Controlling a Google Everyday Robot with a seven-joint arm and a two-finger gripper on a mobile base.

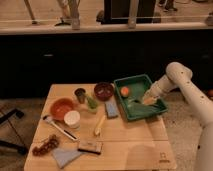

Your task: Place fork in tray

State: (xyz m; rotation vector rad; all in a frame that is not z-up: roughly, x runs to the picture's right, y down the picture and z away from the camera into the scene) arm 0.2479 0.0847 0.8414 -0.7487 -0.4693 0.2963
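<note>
The green tray (126, 83) stands on the right side of the wooden table. My gripper (149, 100) is above the tray, near its right wall, at the end of the white arm (176, 77) that reaches in from the right. A thin pale object, which looks like the fork (135, 102), lies on the tray floor just left of the gripper. I cannot tell whether the gripper touches it. An orange fruit (124, 91) sits in the tray's back left part.
On the table (125, 132) left of the tray are a dark red bowl (104, 91), a dark cup (80, 94), an orange bowl (62, 107), a white cup (72, 119), a blue sponge (111, 109), a yellow item (100, 125), a spoon (59, 127), grapes (45, 145) and a blue cloth (65, 156).
</note>
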